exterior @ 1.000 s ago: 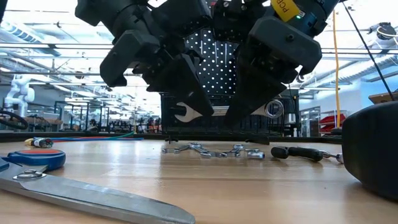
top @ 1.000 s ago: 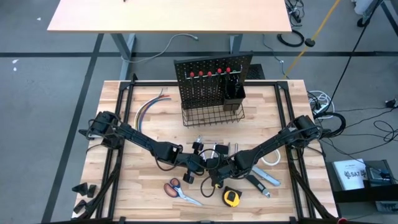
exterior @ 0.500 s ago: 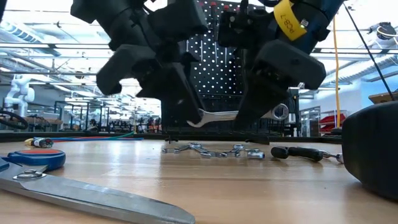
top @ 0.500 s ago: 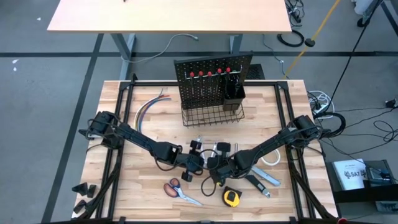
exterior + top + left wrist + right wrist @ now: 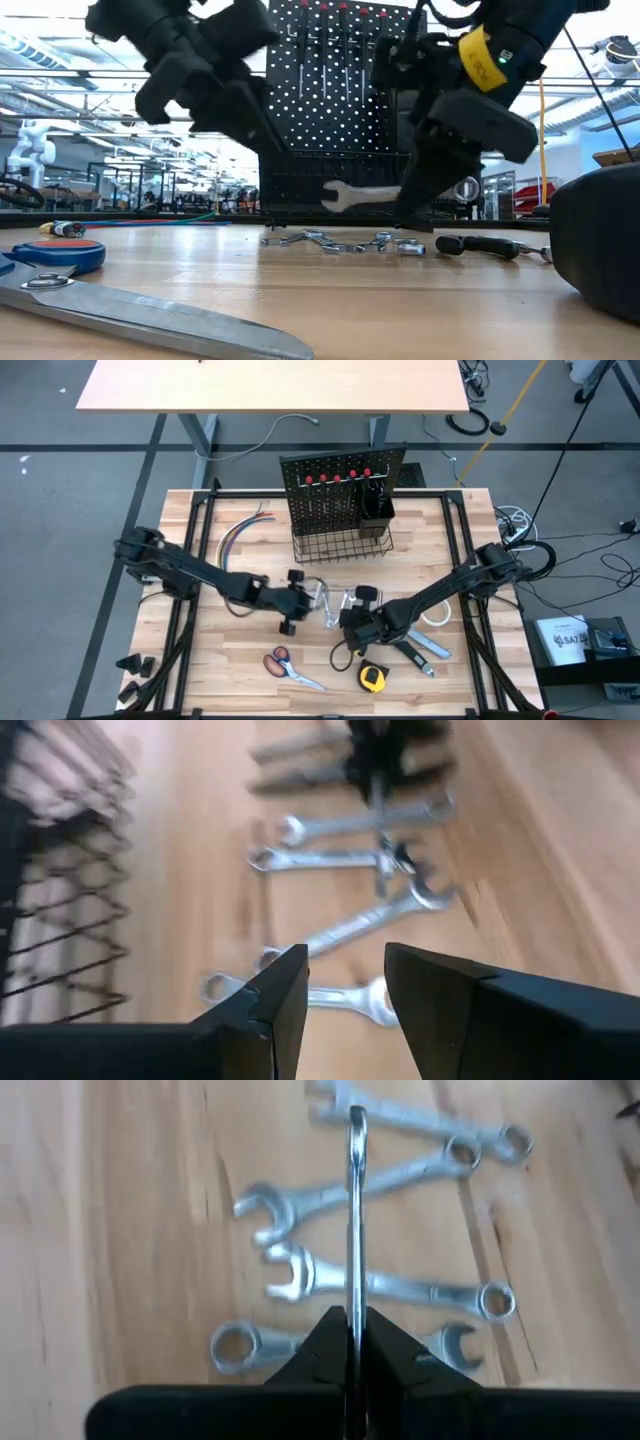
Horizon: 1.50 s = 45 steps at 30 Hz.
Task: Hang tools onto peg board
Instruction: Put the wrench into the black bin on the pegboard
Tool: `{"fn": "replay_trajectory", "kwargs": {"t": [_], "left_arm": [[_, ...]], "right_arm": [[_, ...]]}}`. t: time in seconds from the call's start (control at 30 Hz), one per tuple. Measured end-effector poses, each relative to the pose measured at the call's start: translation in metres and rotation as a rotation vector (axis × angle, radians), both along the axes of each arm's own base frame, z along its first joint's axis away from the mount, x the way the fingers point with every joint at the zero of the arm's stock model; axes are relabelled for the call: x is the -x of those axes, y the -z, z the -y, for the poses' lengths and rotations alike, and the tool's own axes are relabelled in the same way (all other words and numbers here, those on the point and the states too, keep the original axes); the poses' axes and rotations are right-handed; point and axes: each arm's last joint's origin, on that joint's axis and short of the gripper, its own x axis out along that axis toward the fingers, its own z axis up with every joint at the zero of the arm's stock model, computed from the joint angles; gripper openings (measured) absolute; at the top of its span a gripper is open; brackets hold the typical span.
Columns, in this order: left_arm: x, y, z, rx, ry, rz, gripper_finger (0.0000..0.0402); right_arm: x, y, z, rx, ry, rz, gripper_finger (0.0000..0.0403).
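A light wooden worktop (image 5: pixel 240 645) stands in a grey-floored lab. The right claw (image 5: pixel 352 1342) pinches a silver wrench (image 5: pixel 372 195) above the loose wrenches (image 5: pixel 385 1290). The left claw (image 5: pixel 345 988), spread, hovers beside them.

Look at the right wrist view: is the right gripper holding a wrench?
Yes. The right gripper is shut on a silver wrench, which stands out edge-on from between its fingers above other wrenches lying on the table.

The left claw (image 5: pixel 296 603) hangs mid-table, fingers parted and holding nothing. Just beside it, the right claw (image 5: pixel 352 622) is clamped tight, its arm reaching in low from the right.
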Motion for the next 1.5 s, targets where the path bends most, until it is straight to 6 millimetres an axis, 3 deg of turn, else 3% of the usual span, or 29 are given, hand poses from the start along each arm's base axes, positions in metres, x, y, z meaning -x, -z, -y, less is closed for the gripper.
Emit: {"fn": "replay_trajectory", "kwargs": {"t": [0.1,0.3,0.4,0.53,0.83,1.03,1.27,1.5], "left_arm": [[0.021,-0.006,-0.007,0.110,0.056,0.212,0.0141],[0.053,-0.015,-0.011,0.338,0.347,0.732,0.0141],[0.061,-0.019,-0.010,0.371,0.461,0.852,0.0141],[0.062,-0.024,-0.010,0.375,0.488,0.902,0.0141],[0.041,-0.026,-0.007,0.404,0.363,0.904,0.0141],[0.029,-0.023,-0.005,0.422,0.317,0.888,0.0141],[0.026,-0.023,-0.008,0.398,0.176,0.905,0.0141],[0.026,-0.021,-0.008,0.414,0.172,0.887,0.0141]], "right_arm": [[0.004,-0.006,0.004,-0.067,-0.006,0.195,0.0004],[0.007,-0.032,0.011,-0.218,-0.145,0.701,0.0004],[0.008,-0.044,0.013,-0.252,-0.223,0.881,0.0004],[0.006,-0.059,0.012,-0.294,-0.339,1.014,0.0004],[0.002,-0.062,0.021,-0.298,-0.354,1.058,0.0004],[0.001,-0.059,0.025,-0.201,-0.249,1.070,0.0004],[-0.001,-0.058,0.029,-0.194,-0.243,1.057,0.0004],[-0.001,-0.058,0.029,-0.187,-0.239,1.056,0.0004]]}}
